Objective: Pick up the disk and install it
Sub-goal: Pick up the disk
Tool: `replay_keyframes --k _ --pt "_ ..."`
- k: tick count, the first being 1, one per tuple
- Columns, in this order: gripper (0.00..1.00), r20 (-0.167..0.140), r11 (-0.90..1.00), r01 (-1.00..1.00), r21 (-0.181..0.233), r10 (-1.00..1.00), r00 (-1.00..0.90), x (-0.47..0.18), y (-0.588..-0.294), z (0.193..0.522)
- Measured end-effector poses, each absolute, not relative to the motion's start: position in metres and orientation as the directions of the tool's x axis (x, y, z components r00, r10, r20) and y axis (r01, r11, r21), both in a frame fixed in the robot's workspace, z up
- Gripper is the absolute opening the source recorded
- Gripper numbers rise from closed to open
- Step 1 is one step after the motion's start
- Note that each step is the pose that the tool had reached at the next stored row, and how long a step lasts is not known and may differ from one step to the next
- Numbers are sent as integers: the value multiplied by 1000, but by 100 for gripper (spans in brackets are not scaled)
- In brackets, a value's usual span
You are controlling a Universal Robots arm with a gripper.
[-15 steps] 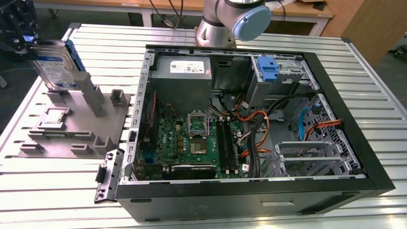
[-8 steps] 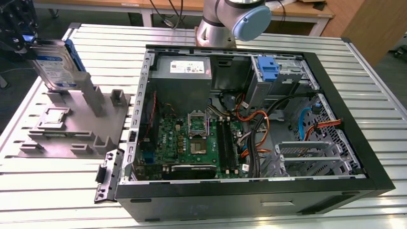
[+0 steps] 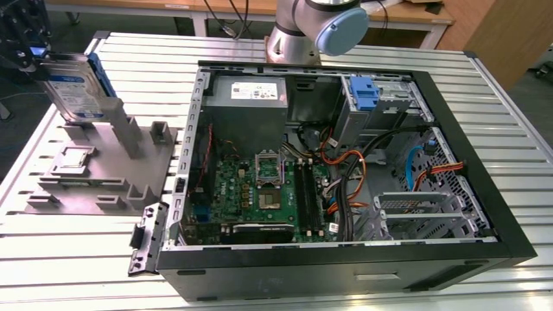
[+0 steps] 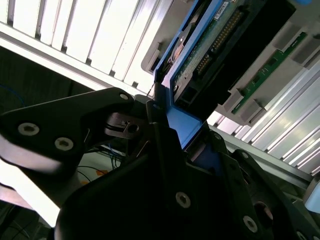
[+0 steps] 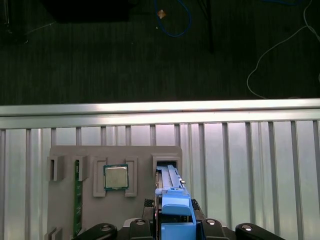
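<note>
Gripper (image 4: 171,129) jaws were clenched on the blue rail (image 5: 175,207) of the disk (image 3: 76,91), which stood upright at the grey fixture (image 3: 97,172), well apart from the open computer case (image 3: 346,269). Judged risk: the narrow plastic hold could let the disk pivot or snag the fixture post (image 3: 124,133).

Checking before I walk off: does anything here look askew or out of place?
The disk stands upright at the grey fixture at the exterior view's left, with the gripper shut on its blue rail; likely just mid-pickup.
</note>
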State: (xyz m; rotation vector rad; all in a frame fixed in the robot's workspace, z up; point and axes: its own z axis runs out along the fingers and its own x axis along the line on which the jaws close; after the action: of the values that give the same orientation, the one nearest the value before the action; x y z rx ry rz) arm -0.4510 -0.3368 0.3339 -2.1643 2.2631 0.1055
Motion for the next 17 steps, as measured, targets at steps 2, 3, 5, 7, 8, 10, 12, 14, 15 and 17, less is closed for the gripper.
replay_keyframes --k 2,3,5,7,8,10,12,14,15,17 --pt "37 -52 43 -998 43 -998 -46 -451 -337 334" --pt "37 -52 43 -998 43 -998 -46 -451 -337 334" --pt "37 -52 44 -998 43 -998 -46 -451 -337 335" --pt "37 -36 44 -998 42 -998 -46 -451 -337 342" --pt "37 -36 44 -998 42 -998 -46 -451 -337 342" --pt "37 -36 44 -998 42 -998 -46 -451 -337 342" --pt "37 -36 44 -998 42 -998 -46 -451 -337 342" --pt "37 -34 44 -998 42 -998 -46 -451 -337 342" --pt "37 -34 44 -998 42 -998 -46 -451 -337 342" --pt "37 -33 44 -998 42 -998 -46 -451 -337 342"
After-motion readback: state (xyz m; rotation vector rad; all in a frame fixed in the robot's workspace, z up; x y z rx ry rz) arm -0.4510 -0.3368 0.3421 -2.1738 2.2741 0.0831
